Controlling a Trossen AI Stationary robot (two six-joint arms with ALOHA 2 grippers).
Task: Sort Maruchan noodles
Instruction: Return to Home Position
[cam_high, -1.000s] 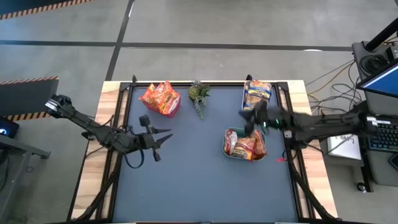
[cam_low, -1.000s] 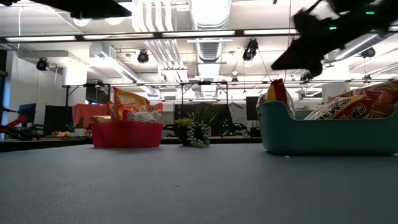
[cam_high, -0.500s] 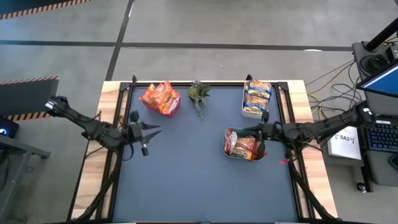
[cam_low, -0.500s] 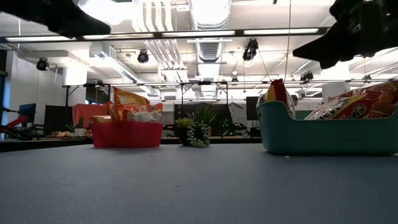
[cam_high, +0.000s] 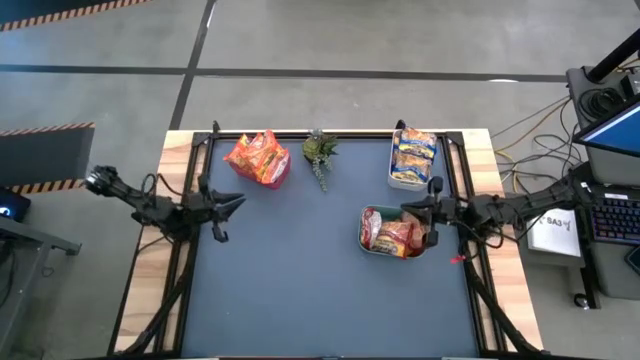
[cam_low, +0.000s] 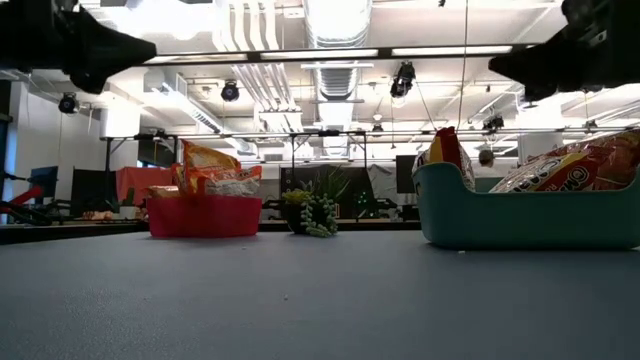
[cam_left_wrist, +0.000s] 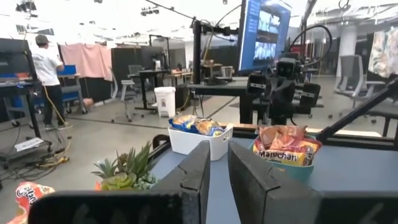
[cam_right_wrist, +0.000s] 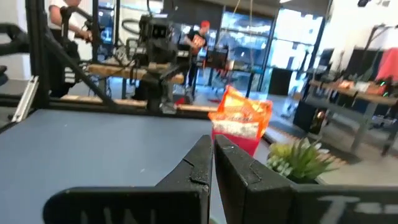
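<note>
Orange packets (cam_high: 258, 157) stand in a red bin (cam_low: 203, 216) at the table's far left. Yellow-and-blue packets (cam_high: 414, 150) lie in a white bin (cam_high: 397, 178) at the far right. Red packets (cam_high: 395, 235) fill a teal bin (cam_low: 520, 218) nearer the right edge. My left gripper (cam_high: 232, 204) hovers over the table's left side, shut and empty, with only a narrow slit between its fingers (cam_left_wrist: 194, 168). My right gripper (cam_high: 410, 212) hovers over the teal bin's right part, shut and empty.
A small green plant (cam_high: 320, 153) stands at the far edge between the red and white bins. The dark mat (cam_high: 300, 270) lies bare across the middle and near side. A black frame (cam_high: 470, 290) runs along the table's sides. A person (cam_left_wrist: 46, 68) stands far off in the room.
Both arms have drawn back. My left gripper has moved from the mat's left-middle toward the table's left edge. My right gripper has moved from beside the white bin toward the near and right, ending over the teal bin's right part. The packets and bins have stayed put.
</note>
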